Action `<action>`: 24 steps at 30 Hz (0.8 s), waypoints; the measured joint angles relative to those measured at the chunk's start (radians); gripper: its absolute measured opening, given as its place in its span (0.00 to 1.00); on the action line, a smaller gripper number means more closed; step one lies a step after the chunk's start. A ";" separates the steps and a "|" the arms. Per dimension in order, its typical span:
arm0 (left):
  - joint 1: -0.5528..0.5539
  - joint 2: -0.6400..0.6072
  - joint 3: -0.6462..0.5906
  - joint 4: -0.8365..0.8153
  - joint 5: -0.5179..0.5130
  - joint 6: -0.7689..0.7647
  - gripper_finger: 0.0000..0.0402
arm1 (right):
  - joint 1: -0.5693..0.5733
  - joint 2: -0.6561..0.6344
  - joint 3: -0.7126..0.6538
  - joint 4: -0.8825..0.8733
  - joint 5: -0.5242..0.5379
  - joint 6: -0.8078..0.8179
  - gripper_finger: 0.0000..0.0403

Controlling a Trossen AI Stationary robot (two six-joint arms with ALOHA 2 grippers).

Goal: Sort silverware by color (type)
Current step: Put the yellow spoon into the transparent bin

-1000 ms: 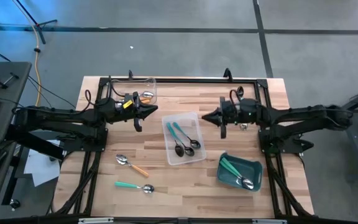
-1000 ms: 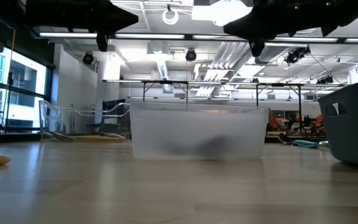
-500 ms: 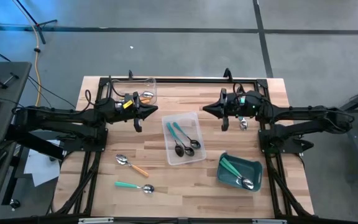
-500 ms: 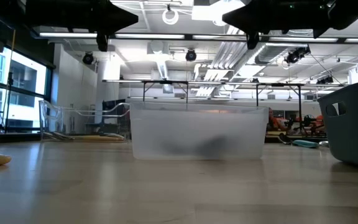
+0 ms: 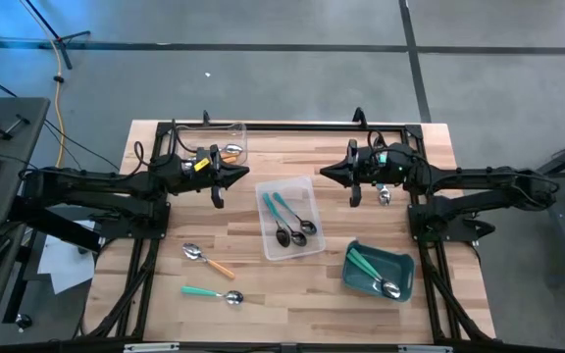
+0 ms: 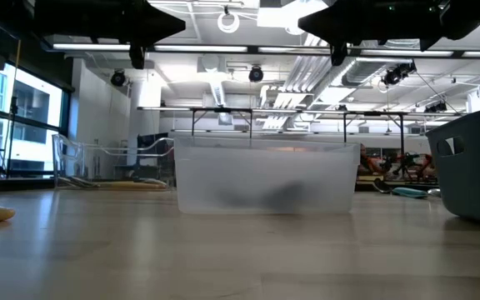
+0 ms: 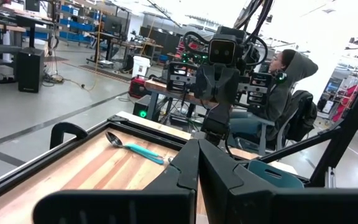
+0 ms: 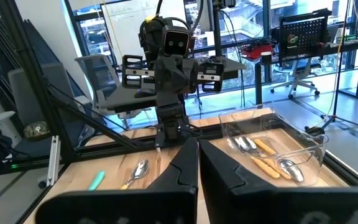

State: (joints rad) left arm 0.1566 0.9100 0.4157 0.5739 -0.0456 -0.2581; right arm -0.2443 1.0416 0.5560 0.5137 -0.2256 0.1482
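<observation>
Both grippers hover shut and empty above the table's far half: my left gripper [image 5: 242, 175] at the left, my right gripper [image 5: 323, 174] at the right, tips facing each other. Between and nearer lies a clear tray [image 5: 292, 218] with teal-blue spoons [image 5: 282, 211] in it. A second clear tray [image 8: 272, 152] at the far left holds orange-handled spoons [image 8: 263, 151]. The teal bin [image 5: 379, 272] holds green-handled spoons [image 5: 366, 263]. Loose on the wood lie an orange-handled spoon [image 5: 207, 259], a green-handled spoon [image 5: 211, 292] and a teal-handled spoon [image 7: 132, 148] beside the right arm.
A black frame rail [image 5: 292, 126] runs along the table's far edge, and more rails run down both sides. A seated person [image 7: 284, 93] shows in the room beyond the right arm. Bare wood [image 5: 292, 294] lies along the near edge between the loose spoons and the bin.
My right gripper has swung a little toward the table's far edge and risen slightly, turning as it went, and has then kept still. It has stayed shut. The spoon beside the right arm now shows from under it.
</observation>
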 joint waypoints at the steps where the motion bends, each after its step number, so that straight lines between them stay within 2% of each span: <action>1: 0.000 0.000 0.000 0.000 0.000 0.000 0.00 | 0.000 0.000 0.000 0.000 0.000 0.000 0.00; 14: 0.000 0.000 0.000 0.000 0.000 0.033 0.02 | 0.000 0.000 0.000 0.000 0.000 0.008 0.00; 18: 0.000 0.000 0.000 -0.001 0.000 0.033 0.10 | 0.000 0.000 0.000 0.000 0.000 0.008 0.00; 24: 0.000 0.000 0.000 -0.012 0.000 0.034 0.27 | 0.000 0.000 0.000 0.000 0.001 0.010 0.00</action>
State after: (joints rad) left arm 0.1566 0.9100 0.4160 0.5616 -0.0452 -0.2237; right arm -0.2443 1.0416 0.5560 0.5137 -0.2249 0.1583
